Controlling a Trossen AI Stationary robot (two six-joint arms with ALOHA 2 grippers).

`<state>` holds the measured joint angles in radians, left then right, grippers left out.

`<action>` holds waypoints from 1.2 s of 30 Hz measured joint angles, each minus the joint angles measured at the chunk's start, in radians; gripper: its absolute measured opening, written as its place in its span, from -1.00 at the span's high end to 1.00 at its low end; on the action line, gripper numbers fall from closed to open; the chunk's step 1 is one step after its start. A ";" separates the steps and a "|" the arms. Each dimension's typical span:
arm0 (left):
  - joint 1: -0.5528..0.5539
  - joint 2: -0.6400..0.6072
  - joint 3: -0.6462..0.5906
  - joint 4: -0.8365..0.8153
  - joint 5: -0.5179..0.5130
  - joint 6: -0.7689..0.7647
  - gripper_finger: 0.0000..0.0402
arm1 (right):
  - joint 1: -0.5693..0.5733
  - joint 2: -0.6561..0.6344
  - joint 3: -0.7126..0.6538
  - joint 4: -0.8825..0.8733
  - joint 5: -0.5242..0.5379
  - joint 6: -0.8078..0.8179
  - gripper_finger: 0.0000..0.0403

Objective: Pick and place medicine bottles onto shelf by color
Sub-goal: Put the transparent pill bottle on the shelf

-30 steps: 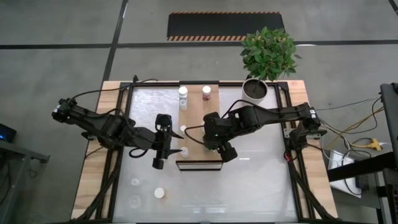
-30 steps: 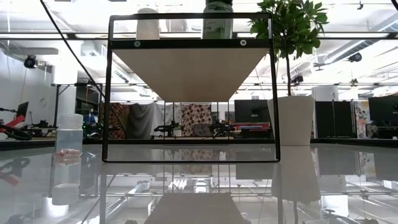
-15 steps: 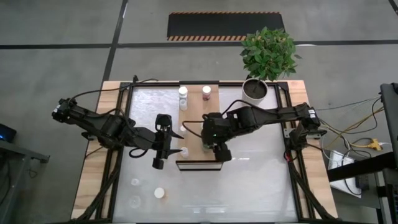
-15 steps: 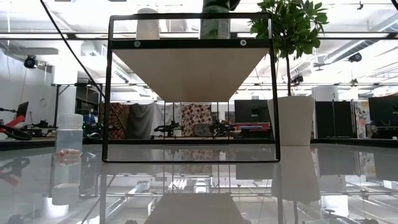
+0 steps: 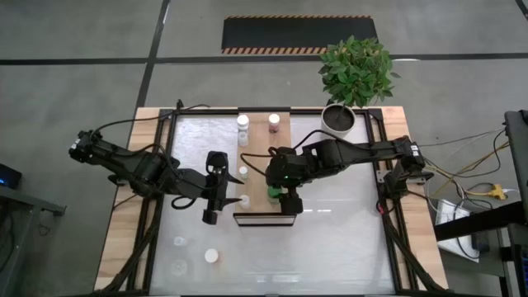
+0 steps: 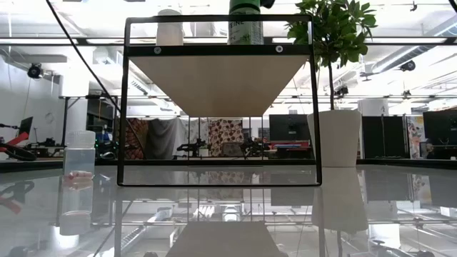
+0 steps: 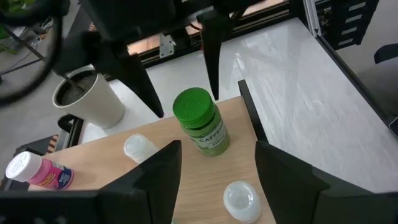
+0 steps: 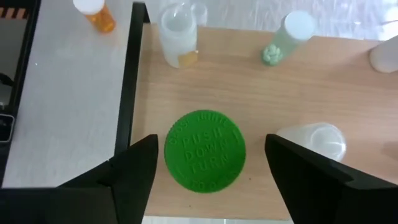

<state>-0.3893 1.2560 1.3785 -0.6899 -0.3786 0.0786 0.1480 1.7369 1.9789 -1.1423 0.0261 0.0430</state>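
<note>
A green-capped medicine bottle (image 8: 204, 149) stands upright on the light-wood shelf (image 5: 260, 157), near its near right corner. My right gripper (image 8: 211, 177) hangs open above it, pointing down, one finger on each side of the cap with a gap on both sides. The left wrist view shows those fingers apart behind the bottle (image 7: 202, 121). My left gripper (image 7: 217, 174) waits open beside the shelf's left edge, holding nothing. Three white or clear bottles (image 5: 243, 172) (image 5: 245, 200) and, at the far end, two white or clear ones and a pink one (image 5: 274, 124) also stand on the shelf.
A potted plant (image 5: 338, 120) stands at the table's far right corner. Three small bottles (image 5: 179, 242) (image 5: 212, 256) (image 5: 177, 266) stand on the table near the front left. The shelf sits raised on a black frame (image 6: 126, 100).
My right gripper has rolled about its own axis above the shelf and opened, letting go of the green-capped bottle. The bottle stays upright on the shelf, its green cap now showing between the fingers from above.
</note>
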 joint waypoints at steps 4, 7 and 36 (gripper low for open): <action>0.000 0.000 0.000 0.000 0.000 -0.047 0.07 | 0.000 -0.013 0.040 -0.044 0.000 0.002 -0.40; 0.000 0.000 -0.004 0.000 0.005 -0.124 0.07 | 0.000 -0.032 0.060 -0.115 0.000 0.002 -0.35; -0.038 0.008 -0.395 -0.309 0.135 -0.730 -0.23 | 0.153 -0.472 -0.501 0.153 0.001 0.102 -0.16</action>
<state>-0.4274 1.2636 0.9838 -0.9985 -0.2436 -0.6514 0.3012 1.2653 1.4783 -0.9892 0.0275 0.1453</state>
